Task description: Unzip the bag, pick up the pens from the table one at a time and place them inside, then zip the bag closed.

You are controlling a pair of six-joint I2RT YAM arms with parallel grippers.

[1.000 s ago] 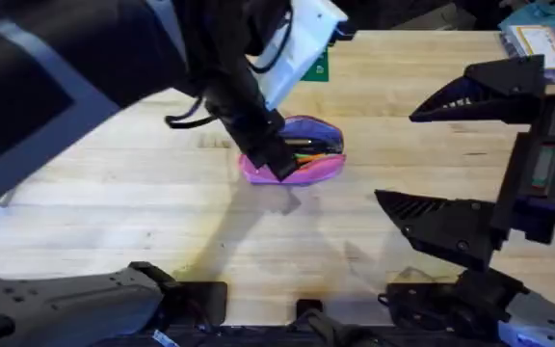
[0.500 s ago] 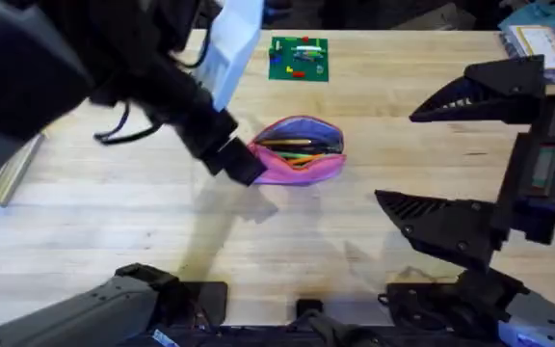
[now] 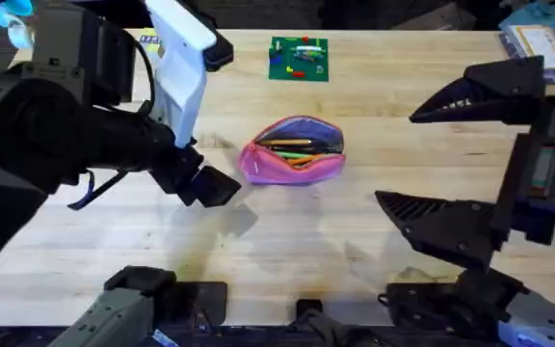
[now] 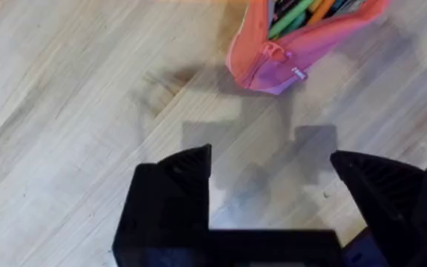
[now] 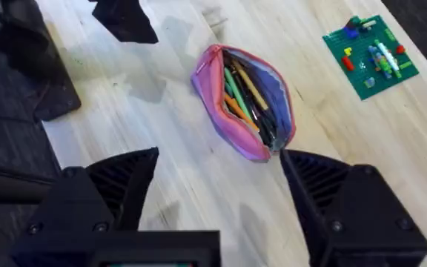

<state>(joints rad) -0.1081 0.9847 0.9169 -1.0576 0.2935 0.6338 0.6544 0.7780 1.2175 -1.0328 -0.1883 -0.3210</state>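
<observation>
Your left gripper (image 3: 210,185) hangs over the table (image 3: 114,231) with fingers apart and empty, just left of the bag (image 3: 292,151). Your right gripper (image 5: 217,178) is spread wide too. You see the bag unzipped, pens (image 3: 292,145) inside.

Soft pink cloth bag (image 3: 292,154) with purple lining lies on matt, grained light-wood table (image 3: 355,222).

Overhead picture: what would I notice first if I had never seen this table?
The pink bag in the middle of the table, lying unzipped with colourful pens poking out of its purple inside. Next, the big dark left claw hanging open beside the bag, not touching it. A little green board with coloured pieces sits at the far edge.
</observation>
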